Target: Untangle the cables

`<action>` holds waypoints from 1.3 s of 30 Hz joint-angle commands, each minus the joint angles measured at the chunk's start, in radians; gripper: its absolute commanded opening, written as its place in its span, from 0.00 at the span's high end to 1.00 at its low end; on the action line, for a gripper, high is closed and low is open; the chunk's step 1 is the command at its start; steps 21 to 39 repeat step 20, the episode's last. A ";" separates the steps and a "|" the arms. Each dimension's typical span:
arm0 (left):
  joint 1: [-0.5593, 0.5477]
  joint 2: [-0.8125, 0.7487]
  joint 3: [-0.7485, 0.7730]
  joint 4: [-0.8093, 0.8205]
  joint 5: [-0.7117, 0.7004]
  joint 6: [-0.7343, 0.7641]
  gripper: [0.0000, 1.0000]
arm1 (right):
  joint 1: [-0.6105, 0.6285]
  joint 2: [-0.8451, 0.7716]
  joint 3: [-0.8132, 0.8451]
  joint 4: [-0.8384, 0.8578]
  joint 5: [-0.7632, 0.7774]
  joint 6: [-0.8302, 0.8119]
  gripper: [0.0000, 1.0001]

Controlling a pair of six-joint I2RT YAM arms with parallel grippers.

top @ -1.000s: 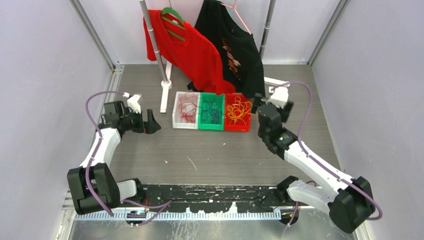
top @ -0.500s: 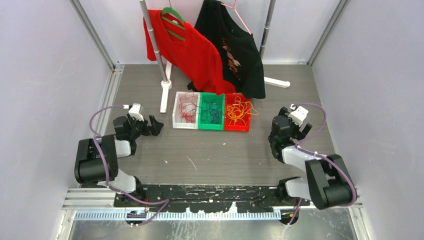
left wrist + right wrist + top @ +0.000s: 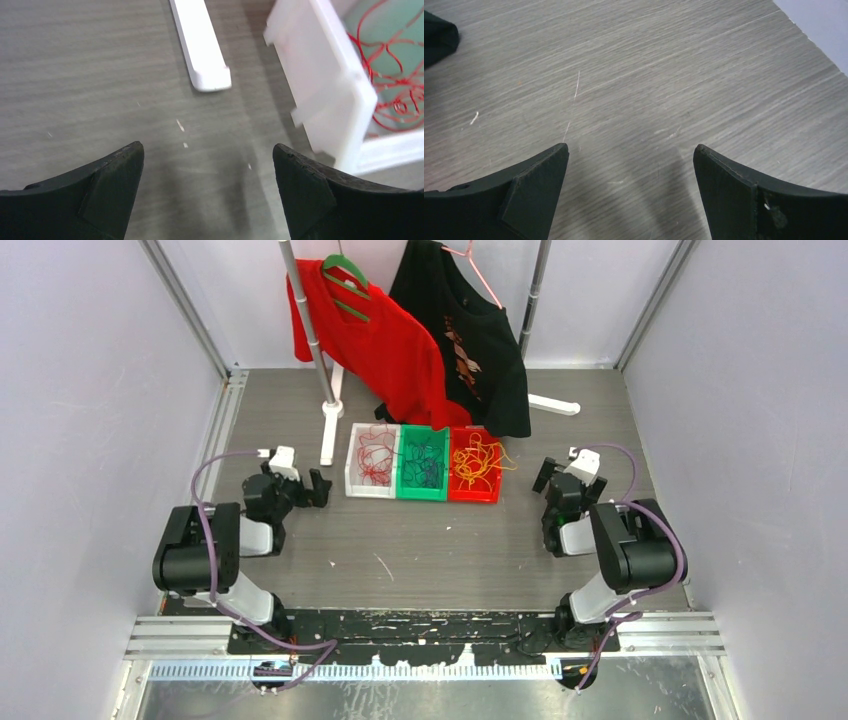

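Note:
The cables lie sorted in three joined bins at the table's middle: red cables (image 3: pixel 375 462) in the white bin (image 3: pixel 352 472), dark cables (image 3: pixel 426 466) in the green bin (image 3: pixel 405 480), yellow-orange cables (image 3: pixel 476 462) in the red bin (image 3: pixel 487 493). My left gripper (image 3: pixel 318 488) stands open just left of the white bin, low over the table. In the left wrist view the gripper (image 3: pixel 207 150) holds nothing, with the white bin (image 3: pixel 325 85) and red cables (image 3: pixel 395 75) ahead on the right. My right gripper (image 3: pixel 550 478) is open right of the red bin, and in its wrist view the gripper (image 3: pixel 630 148) shows only bare table.
A clothes rack stands behind the bins with a red shirt (image 3: pixel 385 340) and a black shirt (image 3: pixel 470 340). Its white feet (image 3: pixel 328 435) (image 3: pixel 553 403) rest on the table; one foot (image 3: pixel 200 45) lies ahead of my left gripper. Grey walls close in both sides.
Both arms have folded back toward their bases. The right gripper drew away from the red bin to the right; the left gripper shifted slightly toward the white bin. Both stayed open.

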 commanded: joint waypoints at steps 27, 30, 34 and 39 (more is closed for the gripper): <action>-0.037 -0.027 0.072 -0.028 -0.130 0.048 0.01 | -0.076 -0.028 0.056 -0.002 -0.164 0.027 0.00; -0.037 -0.027 0.072 -0.028 -0.130 0.048 0.01 | -0.076 -0.028 0.056 -0.002 -0.164 0.027 0.00; -0.037 -0.027 0.072 -0.028 -0.130 0.048 0.01 | -0.076 -0.028 0.056 -0.002 -0.164 0.027 0.00; -0.037 -0.027 0.072 -0.028 -0.130 0.048 0.01 | -0.076 -0.028 0.056 -0.002 -0.164 0.027 0.00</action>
